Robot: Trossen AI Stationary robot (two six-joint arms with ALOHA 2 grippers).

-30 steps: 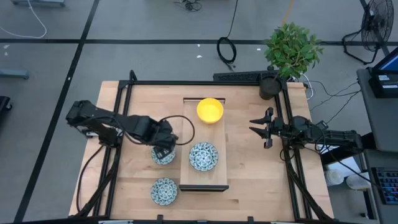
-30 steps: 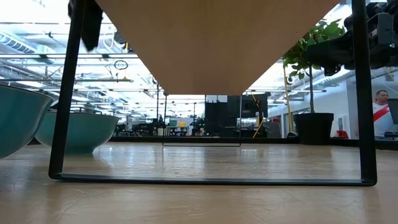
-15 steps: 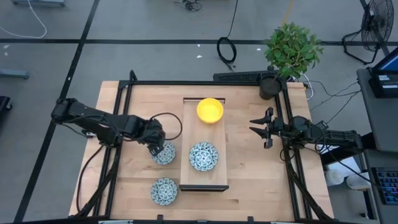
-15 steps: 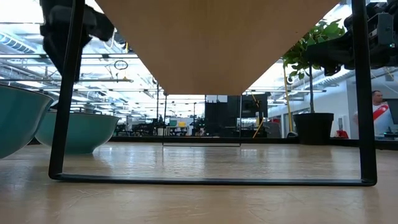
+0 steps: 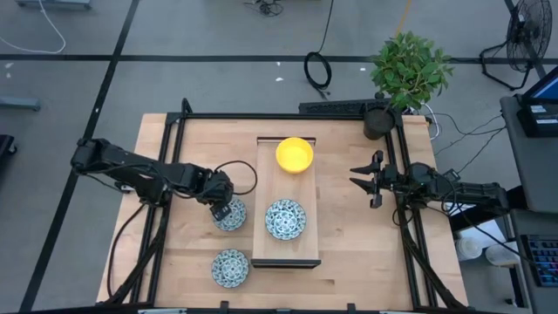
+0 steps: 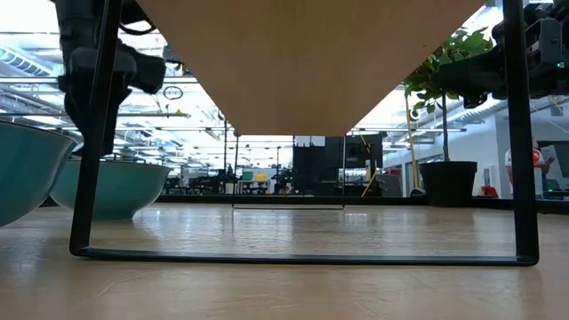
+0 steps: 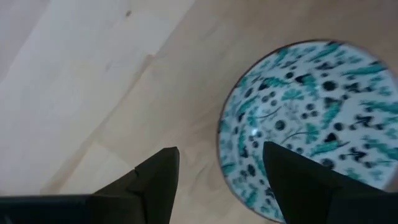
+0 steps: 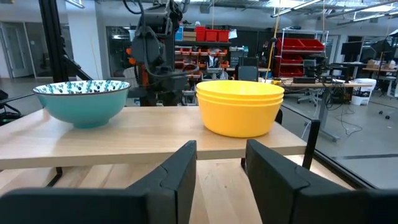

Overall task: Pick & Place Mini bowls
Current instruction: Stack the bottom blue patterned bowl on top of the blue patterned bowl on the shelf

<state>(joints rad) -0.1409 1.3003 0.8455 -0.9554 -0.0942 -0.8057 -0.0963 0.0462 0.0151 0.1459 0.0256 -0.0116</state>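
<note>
My left gripper (image 5: 223,209), fingers spread, straddles the patterned bowl (image 5: 231,215) rim beside the tray (image 5: 261,228) (seat deeper, then close squarely).

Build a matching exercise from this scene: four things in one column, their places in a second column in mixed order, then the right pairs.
Things:
1. stack of yellow bowls
2. patterned bowl by the left end effector
3. potted plant
4. right end effector

Places:
A. at the table's far right corner
B. on the bare table, just left of the wooden tray
C. on the far end of the tray
D. open, right of the tray, away from any bowl

Pairs: 1-C, 2-B, 3-A, 4-D

The open left end effector straddles bowl 2's rim.
</note>
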